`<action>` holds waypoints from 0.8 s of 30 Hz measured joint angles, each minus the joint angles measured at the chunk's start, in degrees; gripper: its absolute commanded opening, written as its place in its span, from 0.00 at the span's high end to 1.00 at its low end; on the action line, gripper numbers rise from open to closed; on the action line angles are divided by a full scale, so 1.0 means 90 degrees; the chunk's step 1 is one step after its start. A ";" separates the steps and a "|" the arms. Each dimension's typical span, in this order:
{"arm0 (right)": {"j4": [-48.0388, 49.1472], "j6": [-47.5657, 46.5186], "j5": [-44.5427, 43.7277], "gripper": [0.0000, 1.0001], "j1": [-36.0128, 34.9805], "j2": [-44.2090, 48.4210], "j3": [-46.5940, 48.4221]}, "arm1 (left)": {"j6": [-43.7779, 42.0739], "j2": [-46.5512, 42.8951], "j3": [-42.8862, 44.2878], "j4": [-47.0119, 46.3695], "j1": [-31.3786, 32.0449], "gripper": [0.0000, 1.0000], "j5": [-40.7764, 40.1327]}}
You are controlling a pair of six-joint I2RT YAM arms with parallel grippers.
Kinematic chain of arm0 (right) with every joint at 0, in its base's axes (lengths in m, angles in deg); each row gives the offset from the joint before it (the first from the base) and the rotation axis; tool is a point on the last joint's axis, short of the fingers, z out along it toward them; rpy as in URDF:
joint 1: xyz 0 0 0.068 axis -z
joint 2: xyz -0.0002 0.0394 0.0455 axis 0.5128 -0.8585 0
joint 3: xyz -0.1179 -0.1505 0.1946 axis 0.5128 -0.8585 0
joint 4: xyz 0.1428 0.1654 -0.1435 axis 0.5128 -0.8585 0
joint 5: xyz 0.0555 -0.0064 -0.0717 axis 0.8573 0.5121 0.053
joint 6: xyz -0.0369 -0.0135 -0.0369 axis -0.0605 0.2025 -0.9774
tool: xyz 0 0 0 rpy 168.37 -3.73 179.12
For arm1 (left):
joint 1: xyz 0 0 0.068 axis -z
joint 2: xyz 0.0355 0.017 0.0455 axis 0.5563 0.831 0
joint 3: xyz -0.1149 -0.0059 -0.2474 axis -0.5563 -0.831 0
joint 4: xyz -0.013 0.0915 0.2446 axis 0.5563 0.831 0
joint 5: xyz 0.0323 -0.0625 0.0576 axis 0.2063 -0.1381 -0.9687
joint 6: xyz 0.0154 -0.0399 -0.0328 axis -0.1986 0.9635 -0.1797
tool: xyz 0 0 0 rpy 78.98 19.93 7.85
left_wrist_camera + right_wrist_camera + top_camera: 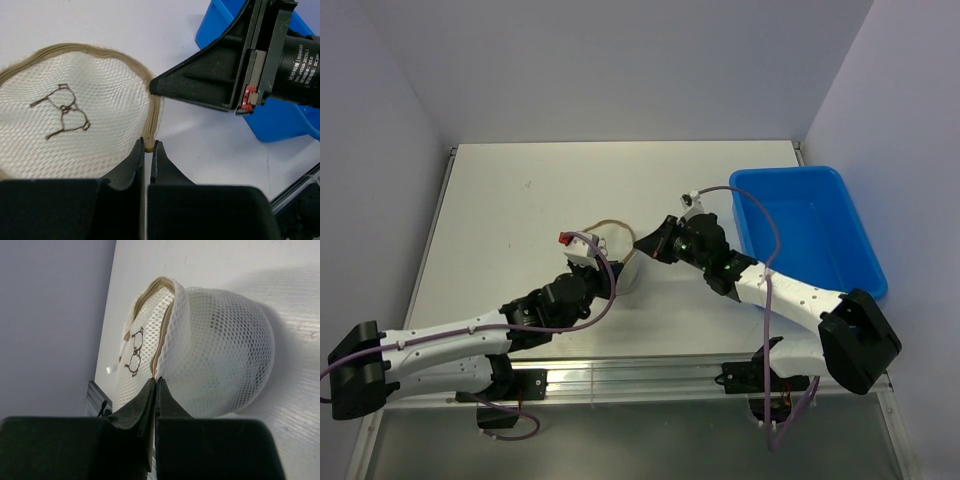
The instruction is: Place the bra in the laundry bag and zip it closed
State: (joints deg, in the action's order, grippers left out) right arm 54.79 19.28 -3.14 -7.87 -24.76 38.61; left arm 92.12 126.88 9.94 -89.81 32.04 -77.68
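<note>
Right wrist: rnd mesh laundry bag (220, 340)

White tubular links are shown on the left arm (430, 350) and right arm (790, 297), capped by black joint housings. Purple cables (610, 287) are looped alongside. Black wedge fingers are seen on the left gripper (148, 145) and right gripper (156, 382); red tabs (248, 98) are noted on the latter.

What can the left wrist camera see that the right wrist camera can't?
Only the left wrist view shows the blue bin and the left end effector, shut on the zip rim. Only the right wrist view shows the laundry bag from its rounded mesh side. Both show the right end effector at the rim, and the lid's dark mark.
</note>
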 measured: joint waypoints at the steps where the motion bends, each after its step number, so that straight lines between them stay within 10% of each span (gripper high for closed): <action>1: -0.0005 -0.0024 0.0024 1.00 0.0083 0.0000 0.0000 | 0.0000 -0.0051 0.0000 0.0039 0.0000 1.00 -0.0027; 20: -0.0736 -0.1154 0.1467 1.00 0.1013 -0.2295 0.2368 | 0.0189 -0.1008 -0.0291 0.0925 -0.0005 1.00 -0.0729; 24: -0.1069 -0.1418 0.1659 0.61 0.1013 -0.2730 0.2858 | 0.0177 -0.1005 -0.0291 0.0935 -0.0022 1.00 -0.0806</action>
State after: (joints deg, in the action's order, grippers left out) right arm 45.17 6.52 11.79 1.24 -49.33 64.33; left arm 93.72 117.83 7.32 -81.40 31.84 -84.94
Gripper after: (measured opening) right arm 0.230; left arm 0.050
